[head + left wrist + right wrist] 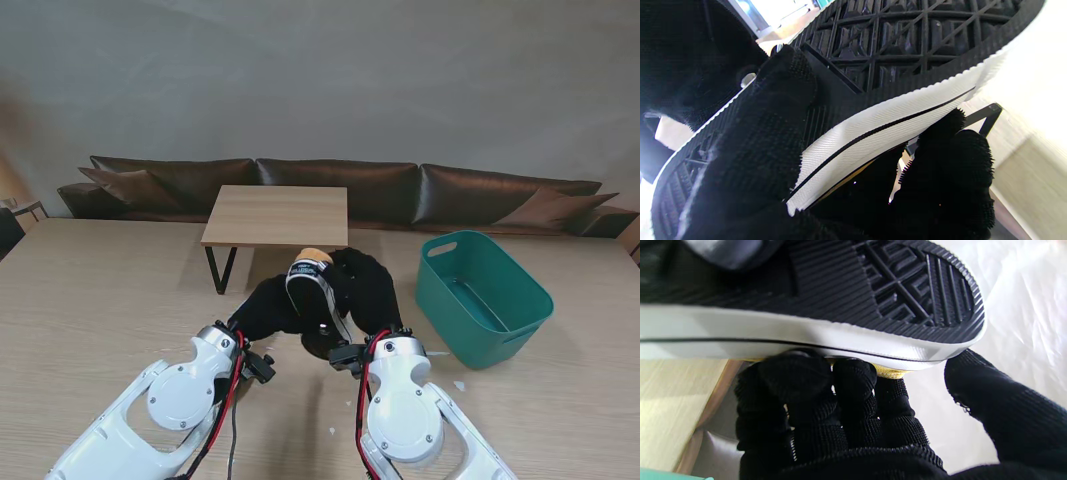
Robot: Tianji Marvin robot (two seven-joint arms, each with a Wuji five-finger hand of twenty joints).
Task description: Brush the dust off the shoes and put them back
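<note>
While both gloved hands clasp one shoe (312,290) sole-up above the worktop (90,320) middle | left robot hand (265,310) wrapped round its sole edge | right robot hand (370,290) pinching the rim | advice: grip steady; no brush visible.

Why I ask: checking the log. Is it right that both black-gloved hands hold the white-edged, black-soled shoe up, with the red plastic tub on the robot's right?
Not quite: the plastic tub is teal green, not red, as the stand view shows. The rest holds: the left hand and right hand both hold the white-edged, black-soled shoe up.
</note>
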